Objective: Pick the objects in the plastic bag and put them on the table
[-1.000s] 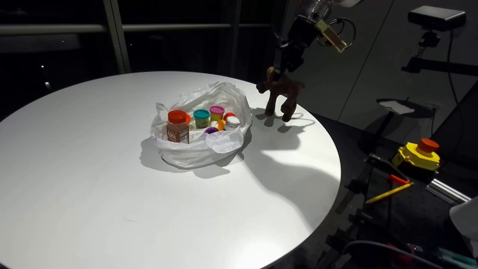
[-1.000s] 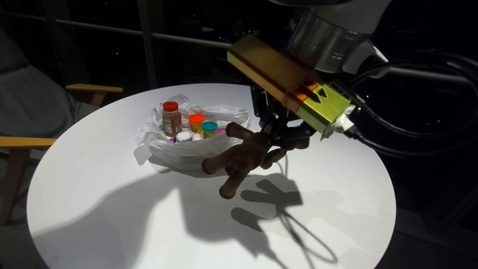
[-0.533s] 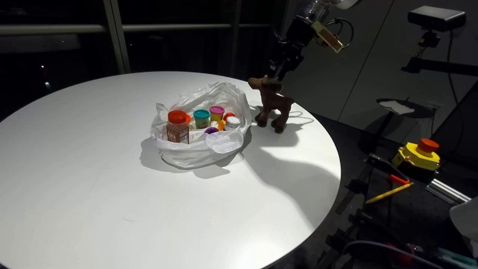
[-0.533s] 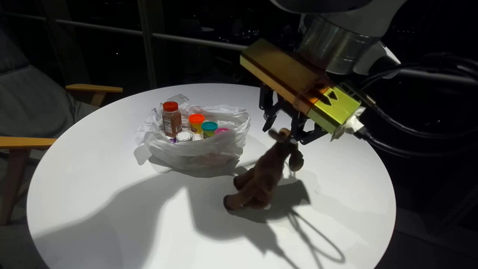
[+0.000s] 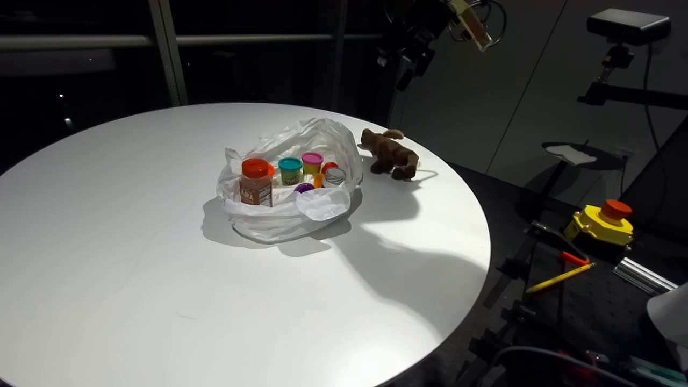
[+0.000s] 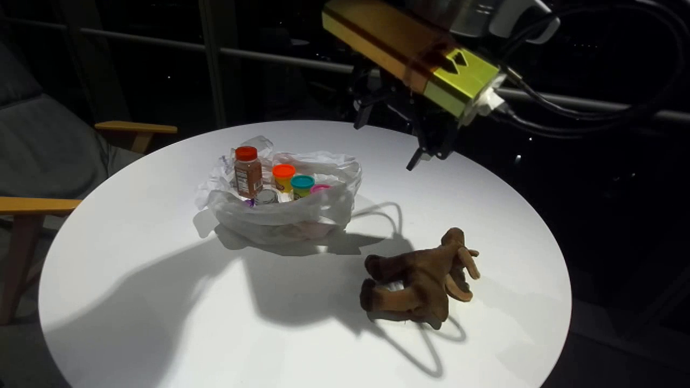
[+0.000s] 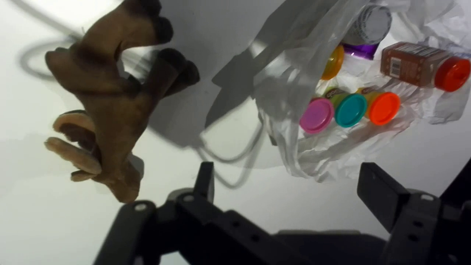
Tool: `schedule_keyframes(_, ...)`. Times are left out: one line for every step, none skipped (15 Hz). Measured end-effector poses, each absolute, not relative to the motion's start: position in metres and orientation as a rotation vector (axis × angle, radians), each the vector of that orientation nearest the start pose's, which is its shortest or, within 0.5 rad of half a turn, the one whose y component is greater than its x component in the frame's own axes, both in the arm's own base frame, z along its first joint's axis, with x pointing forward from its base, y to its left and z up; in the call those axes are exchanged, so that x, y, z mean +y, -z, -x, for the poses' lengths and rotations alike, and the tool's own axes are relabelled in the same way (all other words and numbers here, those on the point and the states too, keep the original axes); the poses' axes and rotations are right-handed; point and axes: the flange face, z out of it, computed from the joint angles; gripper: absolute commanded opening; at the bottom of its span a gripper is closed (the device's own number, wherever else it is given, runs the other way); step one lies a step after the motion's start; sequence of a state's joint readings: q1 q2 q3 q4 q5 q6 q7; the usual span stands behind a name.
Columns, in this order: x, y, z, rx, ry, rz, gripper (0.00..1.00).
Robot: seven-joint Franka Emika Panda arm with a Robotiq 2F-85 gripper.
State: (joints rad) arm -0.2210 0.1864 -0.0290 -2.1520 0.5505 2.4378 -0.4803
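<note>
1 done: plush toy (image 6: 428, 272) on tabletop (image 5: 161, 301). Jar (image 7: 415, 66), can (image 7: 371, 25), 3 tubs (image 7: 350, 110), small pieces (image 7: 363, 50) left in bag (image 5: 271, 221). Gripper (image 7: 287, 178) spread wide, empty.

Upper left in the wrist view, a brown plush toy (image 7: 114, 106) lies on its side on the white surface (image 7: 44, 228). Upper right, an open plastic bag (image 7: 285, 106) holds a red-lidded jar (image 7: 412, 65), pink-, teal- and orange-lidded cups (image 7: 350, 110), a purple piece (image 7: 362, 51) and a can (image 7: 373, 24).
</note>
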Motion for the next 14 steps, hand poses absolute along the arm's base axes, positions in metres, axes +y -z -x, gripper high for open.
schedule_keyframes(-0.126, -0.327, -0.553, 0.215, 0.270, 2.799, 1.00)
schedule_keyframes(-0.110, -0.330, -0.551, 0.183, 0.220, 2.792, 1.00)
schedule_keyframes(-0.092, -0.331, -0.550, 0.162, 0.179, 2.786, 1.00)
schedule_keyframes(-0.073, -0.331, -0.549, 0.154, 0.148, 2.780, 1.00)
schedule_keyframes(-0.055, -0.329, -0.548, 0.153, 0.121, 2.776, 1.00)
schedule_keyframes(-0.037, -0.325, -0.547, 0.154, 0.095, 2.773, 1.00)
schedule_keyframes(-0.018, -0.322, -0.546, 0.154, 0.071, 2.772, 1.00)
schedule_keyframes(-0.002, -0.318, -0.544, 0.149, 0.055, 2.777, 1.00)
schedule_keyframes(0.014, -0.314, -0.542, 0.143, 0.047, 2.789, 1.00)
schedule_keyframes(0.028, -0.309, -0.540, 0.138, 0.046, 2.807, 1.00)
schedule_keyframes(0.040, -0.303, -0.539, 0.134, 0.046, 2.828, 1.00)
schedule_keyframes(0.050, -0.295, -0.537, 0.131, 0.052, 2.848, 1.00)
schedule_keyframes(0.057, -0.287, -0.537, 0.131, 0.064, 2.863, 1.00)
schedule_keyframes(0.061, -0.276, -0.537, 0.131, 0.076, 2.876, 1.00)
